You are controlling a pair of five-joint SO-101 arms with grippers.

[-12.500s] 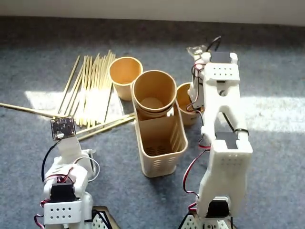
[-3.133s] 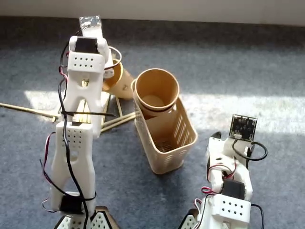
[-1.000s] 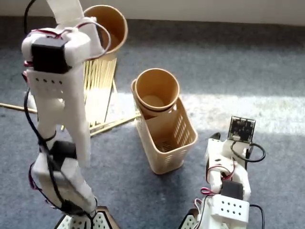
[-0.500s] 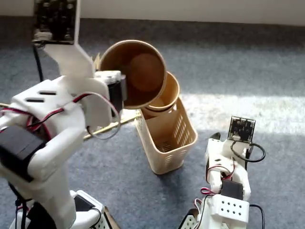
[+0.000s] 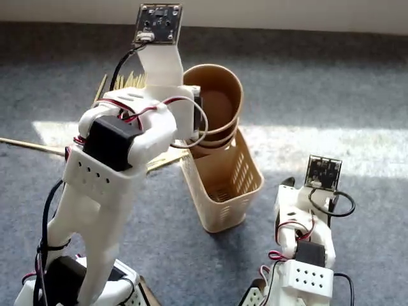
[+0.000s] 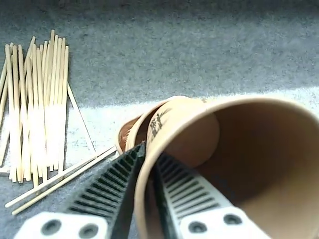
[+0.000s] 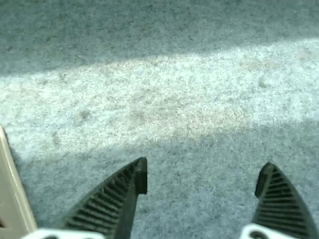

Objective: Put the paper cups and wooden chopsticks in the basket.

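Now that the left gripper (image 6: 147, 152), clamped on the rim of the paper cup (image 5: 217, 102), has swung it over the stacked cups (image 5: 210, 150) in the basket (image 5: 226, 213), nesting looks next

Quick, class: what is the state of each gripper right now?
Left gripper: closed on the rim of a paper cup.
Right gripper: open, empty.

Legible text: none. Item noted: paper cup (image 6: 249, 164), outer wall just below the rim, one dark printed mark (image 6: 160, 121), characters not made out. Item noted: circuit board (image 5: 158, 23), any lettering too small to be read.
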